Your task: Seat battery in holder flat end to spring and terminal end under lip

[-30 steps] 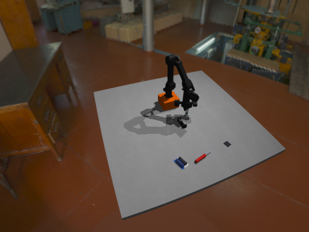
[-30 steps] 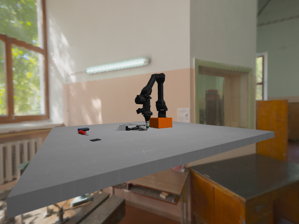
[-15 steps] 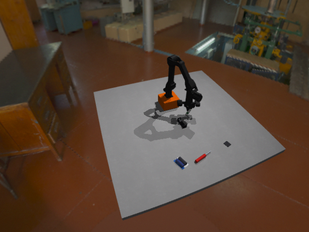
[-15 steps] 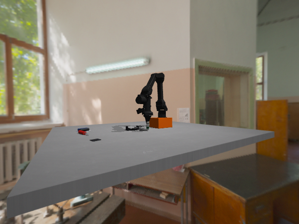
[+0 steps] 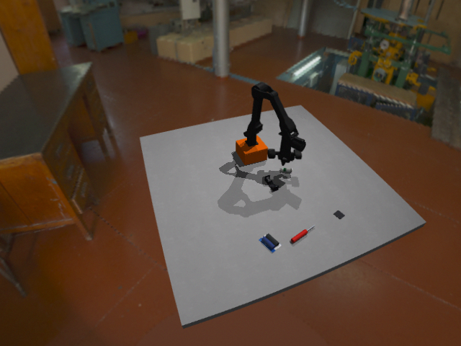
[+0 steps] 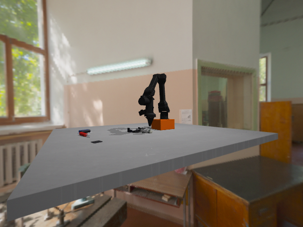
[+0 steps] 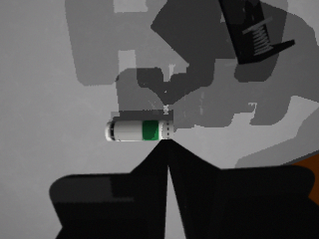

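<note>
A white battery with a green band [image 5: 286,170] [image 6: 149,131] [image 7: 135,130] lies on its side on the table, outside the holder. The black holder [image 5: 270,183] [image 6: 134,131] lies beside it; in the wrist view only its spring end [image 7: 246,30] shows, at the top right, and no battery shows in that part. My gripper [image 5: 283,163] [image 6: 149,125] [image 7: 166,144] is shut with nothing between its fingertips. The tips point down just over the battery, near its green-banded end in the wrist view. Whether they touch it cannot be told.
The orange base block [image 5: 251,153] [image 6: 163,124] stands close behind the battery. Farther off lie a red screwdriver [image 5: 299,236] [image 6: 83,134], a blue and black part [image 5: 269,242] [image 6: 84,130] and a small dark flat piece [image 5: 338,214] [image 6: 96,141].
</note>
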`<state>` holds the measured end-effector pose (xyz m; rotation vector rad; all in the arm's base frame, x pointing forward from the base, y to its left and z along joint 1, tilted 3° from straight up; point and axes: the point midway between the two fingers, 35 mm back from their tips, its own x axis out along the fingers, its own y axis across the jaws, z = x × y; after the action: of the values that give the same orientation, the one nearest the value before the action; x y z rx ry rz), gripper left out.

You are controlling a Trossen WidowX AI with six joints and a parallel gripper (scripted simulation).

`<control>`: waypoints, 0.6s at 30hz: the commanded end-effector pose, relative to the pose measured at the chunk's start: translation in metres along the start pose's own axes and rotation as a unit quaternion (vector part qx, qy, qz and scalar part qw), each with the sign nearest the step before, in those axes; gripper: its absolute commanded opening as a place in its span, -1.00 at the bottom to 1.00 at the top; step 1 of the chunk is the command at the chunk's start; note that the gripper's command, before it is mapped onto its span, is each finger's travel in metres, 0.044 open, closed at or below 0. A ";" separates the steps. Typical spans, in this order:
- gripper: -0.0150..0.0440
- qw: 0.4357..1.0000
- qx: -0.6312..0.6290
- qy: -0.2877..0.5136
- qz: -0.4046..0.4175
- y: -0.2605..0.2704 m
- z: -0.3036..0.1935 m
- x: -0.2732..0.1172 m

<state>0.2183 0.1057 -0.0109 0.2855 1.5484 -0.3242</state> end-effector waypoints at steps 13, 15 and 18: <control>-0.49 1.000 0.001 0.003 0.001 0.003 0.000 -0.079; -0.49 1.000 0.001 0.003 0.001 0.003 0.000 -0.079; -0.49 1.000 0.001 0.003 0.001 0.003 0.000 -0.079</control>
<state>0.2200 0.1092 0.0637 0.2818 1.5529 -0.3258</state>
